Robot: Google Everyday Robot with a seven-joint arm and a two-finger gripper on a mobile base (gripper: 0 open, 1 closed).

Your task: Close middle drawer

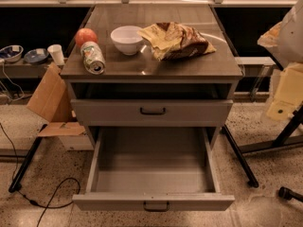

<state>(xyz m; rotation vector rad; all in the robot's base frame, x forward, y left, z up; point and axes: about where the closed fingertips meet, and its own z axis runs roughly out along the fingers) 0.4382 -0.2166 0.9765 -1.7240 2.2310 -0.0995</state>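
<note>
The middle drawer [189, 201] stands pulled far out at the lower centre of the frame, below the upper drawer [152, 112]. The claw [285, 96] hangs at the right edge, well apart from it; the claw is open. A white bowl [126, 39] sits on the bench [189, 65].

No lettering is legible, not even on the can [93, 57].

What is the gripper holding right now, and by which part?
Nothing that shows: the gripper sits at the right edge, apart from the open middle drawer.
</note>
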